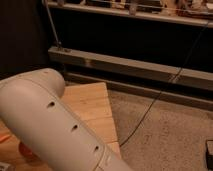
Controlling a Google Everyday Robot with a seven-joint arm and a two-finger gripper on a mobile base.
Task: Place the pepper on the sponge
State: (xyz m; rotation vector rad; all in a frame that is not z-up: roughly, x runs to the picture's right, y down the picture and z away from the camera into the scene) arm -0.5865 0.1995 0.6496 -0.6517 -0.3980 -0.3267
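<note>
My arm's big white link (pixel 55 125) fills the lower left of the camera view and covers most of the wooden table (pixel 92 102). The gripper is out of view, somewhere beyond the arm and past the picture's left edge; its jaws stand wide. The pepper and the sponge are both hidden. Only a sliver of something red (pixel 25 150) shows by the arm's lower left edge, and what it is cannot be told.
The table's right edge (pixel 112 125) drops to a speckled floor (pixel 165 135). A thin dark cable (pixel 155 100) runs across that floor. A metal rail (pixel 135 67) and dark shelving stand behind the table.
</note>
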